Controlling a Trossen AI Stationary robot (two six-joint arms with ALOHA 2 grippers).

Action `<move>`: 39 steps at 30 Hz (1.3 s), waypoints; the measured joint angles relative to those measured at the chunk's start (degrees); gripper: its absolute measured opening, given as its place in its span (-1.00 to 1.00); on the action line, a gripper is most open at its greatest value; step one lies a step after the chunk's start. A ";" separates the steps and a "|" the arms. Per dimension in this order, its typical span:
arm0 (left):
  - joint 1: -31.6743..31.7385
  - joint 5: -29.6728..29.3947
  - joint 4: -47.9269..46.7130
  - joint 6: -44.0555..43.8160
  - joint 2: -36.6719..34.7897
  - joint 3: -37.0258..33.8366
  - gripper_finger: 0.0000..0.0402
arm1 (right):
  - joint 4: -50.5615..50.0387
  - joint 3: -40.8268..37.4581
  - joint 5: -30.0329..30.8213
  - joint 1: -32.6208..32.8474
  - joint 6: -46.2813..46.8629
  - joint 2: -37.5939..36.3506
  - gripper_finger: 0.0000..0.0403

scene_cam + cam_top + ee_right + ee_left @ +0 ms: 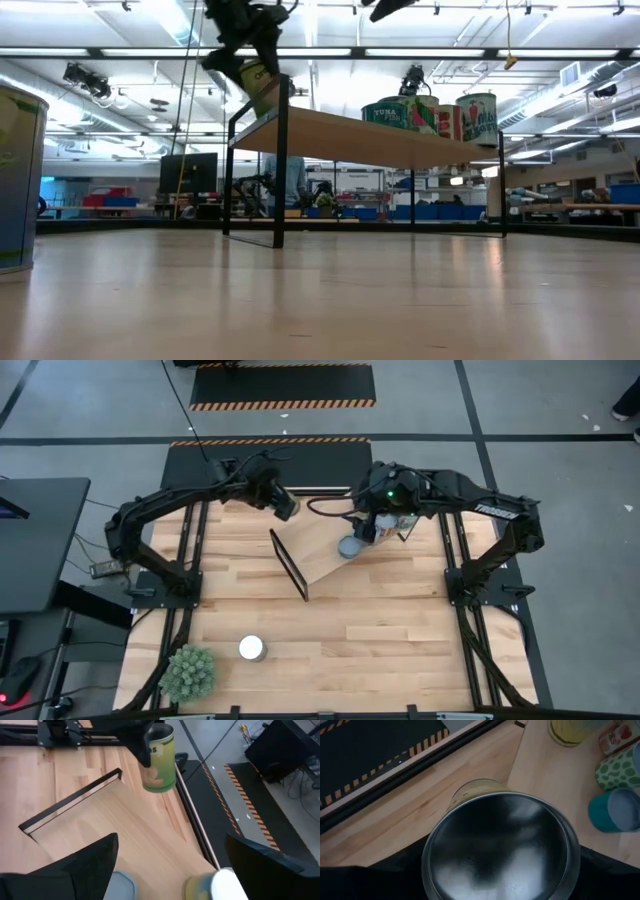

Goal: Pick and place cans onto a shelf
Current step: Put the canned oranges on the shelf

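Observation:
My left gripper [286, 506] is shut on a yellow-green labelled can [160, 762], held in the air by the far left end of the shelf [320, 555]. The can's shiny end [500, 850] fills the left wrist view. The light-wood shelf with black end frames [400, 135] carries several cans at its right part [440, 115]. My right gripper [170, 865] is open and empty above those cans, under its arm in the high view [375, 528]. One silver-topped can [252, 648] stands alone on the tabletop near the front. My left gripper pinches the can's side wall near its upper end [148, 751] between its two fingers, one on either side. The fingers come from above, slanting down. The can hangs below them, slightly tilted [262, 88], lifted clear of the table; whether it touches the shelf I cannot tell.
A spiky green plant [188, 672] stands at the table's front left corner. The shelf's left half [115, 825] is bare wood. On its right part stand a teal can [615, 810], a green dotted one [620, 770] and a yellow one [570, 732].

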 joint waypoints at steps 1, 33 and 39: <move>0.00 0.06 -0.20 0.03 0.88 0.91 0.57 | -0.15 0.00 0.01 -0.29 0.19 -0.35 0.85; -0.49 7.48 -2.63 2.55 19.15 20.42 0.57 | -7.16 0.00 2.03 -1.83 7.02 -6.61 0.85; -2.55 7.62 -0.64 1.10 19.74 20.42 0.57 | -7.37 0.00 2.19 -1.83 7.38 -6.91 0.85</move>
